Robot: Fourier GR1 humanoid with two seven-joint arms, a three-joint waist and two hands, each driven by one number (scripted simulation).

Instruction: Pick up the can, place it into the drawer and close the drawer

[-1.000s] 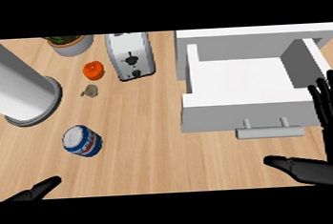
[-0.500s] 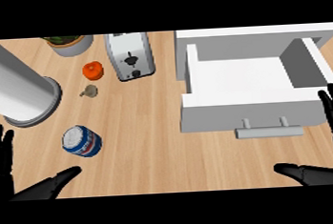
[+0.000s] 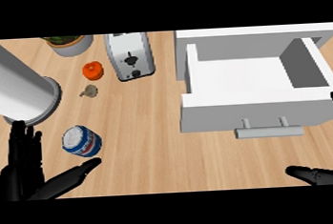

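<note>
Two black robot hands are seen at the lower edge of a wooden table [image 3: 142,134], viewed steeply from above. The left robot hand [image 3: 24,171] is shown at the lower left with its fingers straight and spread and its thumb stretched out to the right; nothing is held in it. The can [image 3: 82,141], blue and white with a pale lid, is stood upright on the table just beside this hand, between the fingers and the thumb tip, and is not gripped. The right robot hand [image 3: 321,175] is seen at the lower right, mostly cut off by the edge, with straight fingers along the right border and the thumb pointed left; it too is released and holds nothing.

The white drawer [image 3: 256,87] is pulled open at the upper right, its pale inside exposed and its handle [image 3: 269,130] faced toward the viewer. It lies well apart from the can.

Further back on the left, a large silver cylinder [image 3: 17,93] is stood upright. Near it are placed a small grey object [image 3: 89,91], a small orange object [image 3: 92,70], a silver toaster [image 3: 129,56], and a potted plant [image 3: 67,42] at the top edge.
</note>
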